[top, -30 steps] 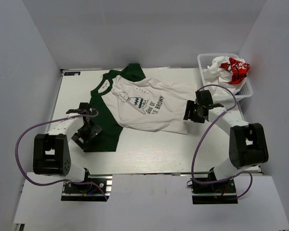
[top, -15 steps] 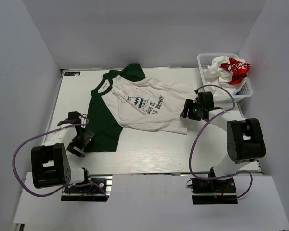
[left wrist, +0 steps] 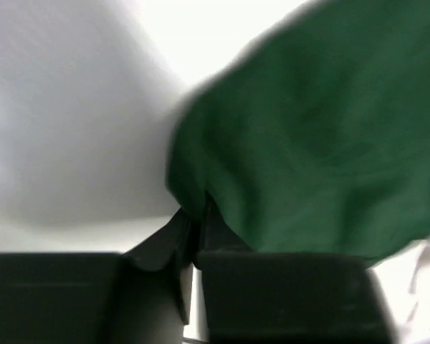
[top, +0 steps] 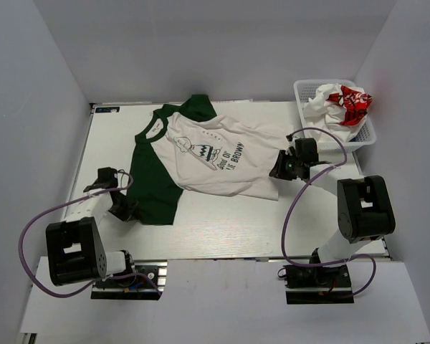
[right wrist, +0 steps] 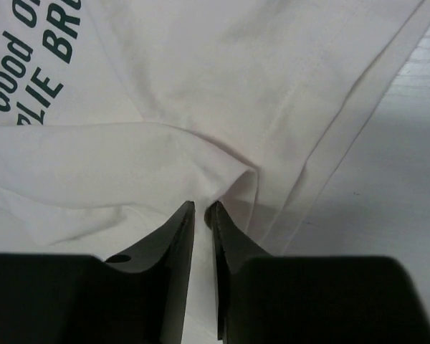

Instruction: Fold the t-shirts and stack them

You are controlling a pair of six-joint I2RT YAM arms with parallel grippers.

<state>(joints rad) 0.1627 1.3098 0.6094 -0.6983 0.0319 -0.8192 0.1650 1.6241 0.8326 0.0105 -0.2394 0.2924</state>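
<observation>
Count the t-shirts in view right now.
2. The green-sleeved tee lies spread on the table, pinched by the left tool and right tool. The red-print tee is crumpled in the basket at far right; others may be hidden beneath it.

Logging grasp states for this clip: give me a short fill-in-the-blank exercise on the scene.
1. The left pincer is shut on the dark ____ sleeve of the spread t-shirt.
2. The right pincer pinches the ____ shirt's off-white body.
3. The white shirt with red print lies crumpled in the ____.
Missing words: green; same; basket.
</observation>
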